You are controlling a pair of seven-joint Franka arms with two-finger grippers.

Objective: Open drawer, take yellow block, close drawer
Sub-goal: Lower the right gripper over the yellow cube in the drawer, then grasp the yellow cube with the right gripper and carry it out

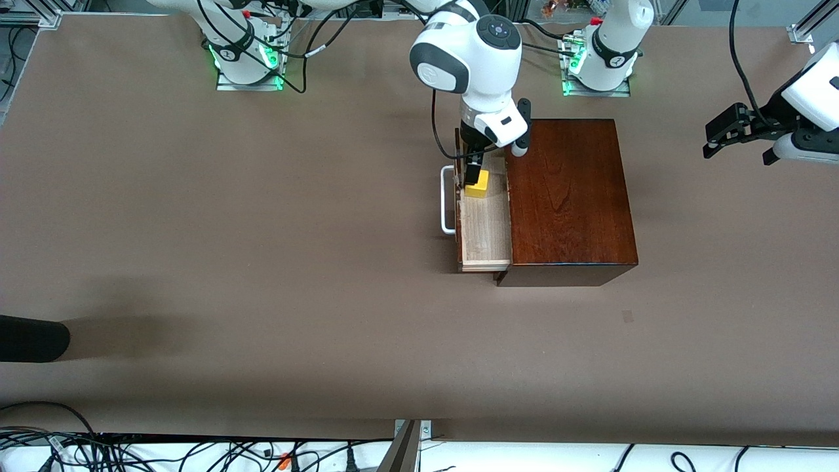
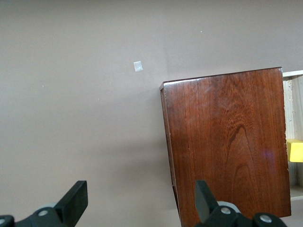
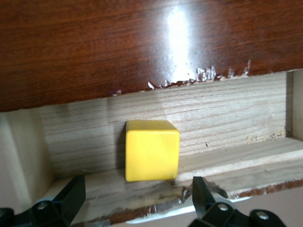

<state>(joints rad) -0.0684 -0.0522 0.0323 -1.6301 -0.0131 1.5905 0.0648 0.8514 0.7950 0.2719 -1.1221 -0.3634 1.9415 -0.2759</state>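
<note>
Drawer: pale wooden drawer (image 1: 486, 229) pulled out of glossy mahogany box (image 1: 569, 196), exposing its contents.
Block: small yellow cube (image 1: 477, 185) in drawer — ungrasped.
Right gripper (image 1: 473, 176): spread wide over cube, poised to pick.
Left gripper (image 2: 137, 201): gaping, waiting over table (image 1: 262, 262).

We see a matte brown table (image 1: 262, 249) filling most of the front view. A small square patch of tape-like material (image 1: 628, 316) lies flat on it toward the left arm's end, nearer to the front camera than the table's middle; in the left wrist view it (image 2: 138, 66) looks pale grey. A black rounded object (image 1: 33, 338) pokes in at the table's edge at the right arm's end. Tangled black cables (image 1: 196, 452) run along a white strip below the table's near edge. We can't tell more.
</note>
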